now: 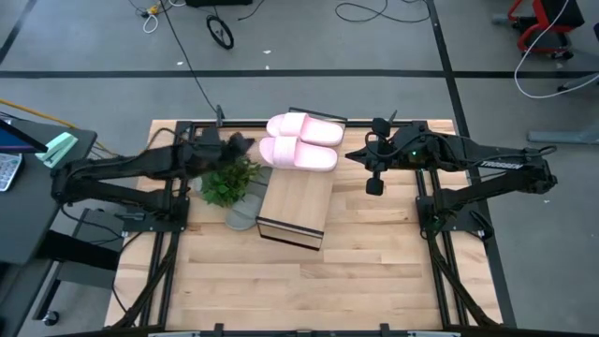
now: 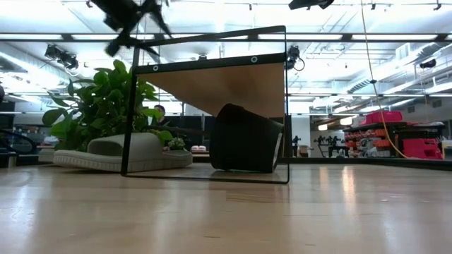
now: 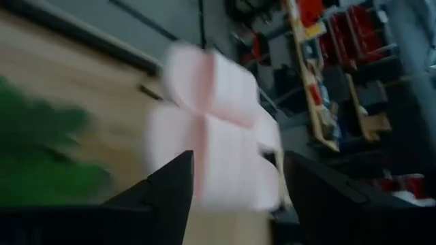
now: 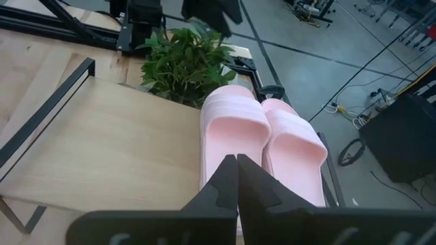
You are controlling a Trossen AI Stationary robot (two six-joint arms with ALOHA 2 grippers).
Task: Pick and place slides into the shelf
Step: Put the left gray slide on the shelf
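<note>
Two pink slides (image 1: 301, 142) lie side by side on the shelf (image 1: 295, 201), upper centre of the high view. The left gripper (image 1: 239, 145) is spread (holding nothing); the right gripper (image 1: 354, 155) is pressed together.

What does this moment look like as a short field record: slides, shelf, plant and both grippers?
pink slides: two, side by side on the far end of the shelf top
grey slides: one on the table between shelf and plant
black cup-like object: under the shelf top in the low view
shelf: light wood, mid-table
plant: at the shelf's left
left gripper: open, beside the pink slides, holding nothing
right gripper: shut, empty, right of the pink slides
</note>
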